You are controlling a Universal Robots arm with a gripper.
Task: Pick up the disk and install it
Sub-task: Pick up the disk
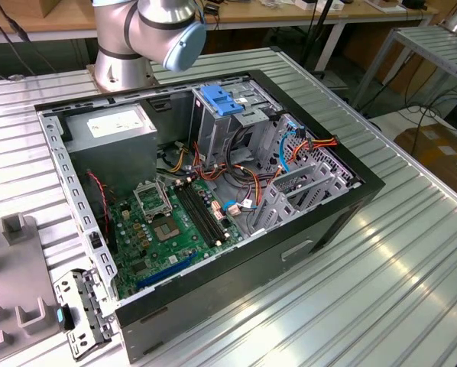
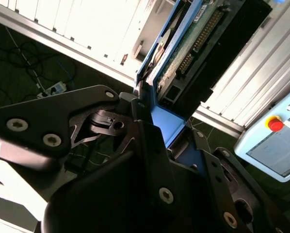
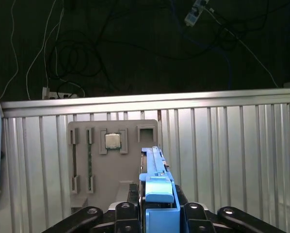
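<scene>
- The gripper [image 3: 157,209] is clamped on the disk [image 3: 157,180]. In the first wrist view its black fingers [image 3: 127,209] press on the light blue side rail from both sides.
- In the second wrist view the gripper [image 2: 170,132] holds the disk [image 2: 193,43] edge-on, with the green circuit-board face and a connector row turned to the camera.
- The disk is off any surface and carried in the air. Beyond it in the first wrist view lies a grey fixture tray [image 3: 111,177] with a processor chip [image 3: 112,141] seated in one pocket, on the ribbed metal table [image 3: 232,155].
- In the exterior view the open computer case [image 1: 213,287] fills the middle of the frame. Its blue-topped drive cage [image 1: 225,103] stands at upper centre, the power supply [image 1: 110,130] at upper left and the motherboard [image 1: 175,222] at lower centre.
- The robot arm [image 1: 148,30] rises at the upper left of that frame.
- Judged progress: the pick-up looks done, since the disk is firmly in the grasp. The install is not yet done, as I see no disk going into the case.
</scene>
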